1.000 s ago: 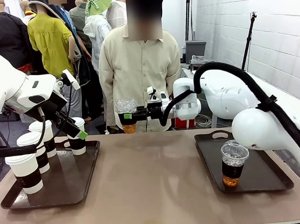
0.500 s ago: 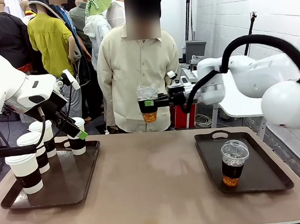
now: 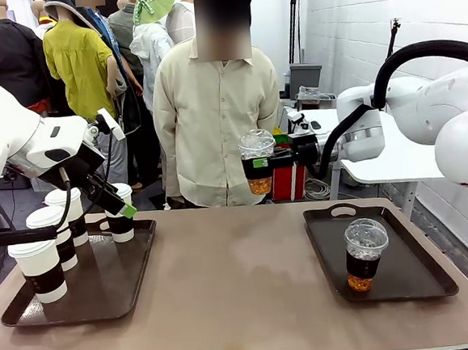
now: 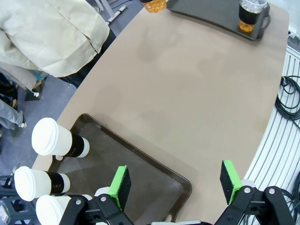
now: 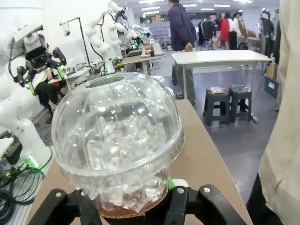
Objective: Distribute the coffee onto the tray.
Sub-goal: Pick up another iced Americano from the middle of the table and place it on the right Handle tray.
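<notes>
Clear glossy plastic dome-lidded cup (image 3: pixel 258 161) with ice, matt white paper cups (image 3: pixel 40 268) with dark sleeves, dark smooth plastic trays (image 3: pixel 410 279), matt tan tabletop (image 3: pixel 235 288), beige cloth shirt (image 3: pixel 213 112)

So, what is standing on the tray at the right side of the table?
On the right tray stands one clear dome-lidded cup with amber drink at the bottom. A dark band covers its middle, so the liquid level is hidden.
</notes>
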You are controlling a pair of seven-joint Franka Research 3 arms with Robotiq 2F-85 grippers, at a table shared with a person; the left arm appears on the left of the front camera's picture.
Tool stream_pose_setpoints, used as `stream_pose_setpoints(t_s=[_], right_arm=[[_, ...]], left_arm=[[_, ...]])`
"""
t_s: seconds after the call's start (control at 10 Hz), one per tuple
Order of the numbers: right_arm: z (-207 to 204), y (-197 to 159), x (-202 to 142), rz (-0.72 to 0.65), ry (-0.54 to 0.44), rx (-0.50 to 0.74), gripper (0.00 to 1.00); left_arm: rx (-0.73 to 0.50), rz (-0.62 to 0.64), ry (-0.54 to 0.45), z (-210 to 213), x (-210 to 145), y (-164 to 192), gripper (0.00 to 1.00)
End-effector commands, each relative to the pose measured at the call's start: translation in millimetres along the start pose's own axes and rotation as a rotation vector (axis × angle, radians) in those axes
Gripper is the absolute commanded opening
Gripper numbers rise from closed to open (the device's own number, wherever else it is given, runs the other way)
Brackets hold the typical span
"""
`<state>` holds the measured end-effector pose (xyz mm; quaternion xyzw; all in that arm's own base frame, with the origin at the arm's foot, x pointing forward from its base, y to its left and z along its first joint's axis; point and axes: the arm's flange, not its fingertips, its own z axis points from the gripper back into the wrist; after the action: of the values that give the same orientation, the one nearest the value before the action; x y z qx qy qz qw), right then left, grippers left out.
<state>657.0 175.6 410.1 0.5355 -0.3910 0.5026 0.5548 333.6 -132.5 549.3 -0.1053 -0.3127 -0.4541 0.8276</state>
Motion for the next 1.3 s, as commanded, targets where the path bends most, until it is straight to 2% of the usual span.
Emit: stream_pose_setpoints(t_s=[0.0, 0.1, 0.6, 1.2], right_arm=[[-5, 12, 3, -0.009, -0.041, 0.022, 0.46], [0, 0, 0, 0.000, 0.000, 0.000, 0.46], [3, 1, -6, -0.012, 0.005, 0.002, 0.46], [120, 44, -19, 0.061, -0.091, -0.102, 0.46]], left_arm=[[-0.002, -0.001, 0.004, 1, -1, 0, 1.00], [-0.002, -0.001, 0.004, 1, -1, 0, 1.00], [-0.002, -0.001, 0.004, 1, -1, 0, 1.00], [-0.002, -0.001, 0.004, 1, -1, 0, 1.00]])
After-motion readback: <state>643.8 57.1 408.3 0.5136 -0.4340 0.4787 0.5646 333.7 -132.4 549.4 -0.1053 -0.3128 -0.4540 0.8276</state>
